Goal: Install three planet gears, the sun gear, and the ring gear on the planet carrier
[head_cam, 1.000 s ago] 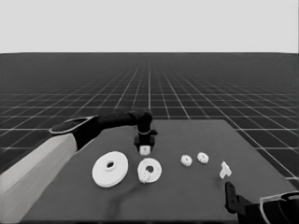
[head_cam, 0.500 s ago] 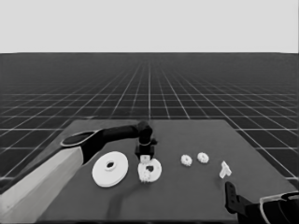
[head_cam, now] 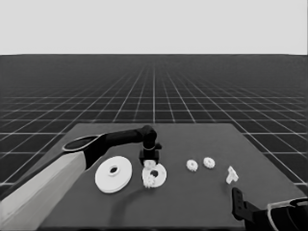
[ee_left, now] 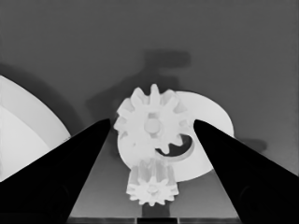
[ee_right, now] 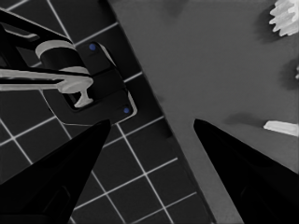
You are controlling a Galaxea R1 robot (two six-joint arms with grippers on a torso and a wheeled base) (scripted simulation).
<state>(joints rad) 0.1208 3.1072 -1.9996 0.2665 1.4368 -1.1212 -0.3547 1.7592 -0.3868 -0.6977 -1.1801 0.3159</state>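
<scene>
A: What has changed in the last second?

B: The left arm has come down slightly, and the left jaws still hang right over the smaller round part. The left jaws are closed to gear width on a gear, with teeth just at both tips.

A: So a placement is due?

B: I judge so. A second gear already sits at that part's rim, and 2 loose gears wait well to the right, near the thin white piece.

A: Which way does the held gear point?

B: It lies flat with its bore vertical, aimed down near the part's dark hole. Being round, it has no long axis.

A: Where does the smaller part lie?

B: Flat near mid-worktop, just beside the larger round part.

A: And the right arm?

B: It is parked at the near right corner, the right jaws spread and empty.
</scene>
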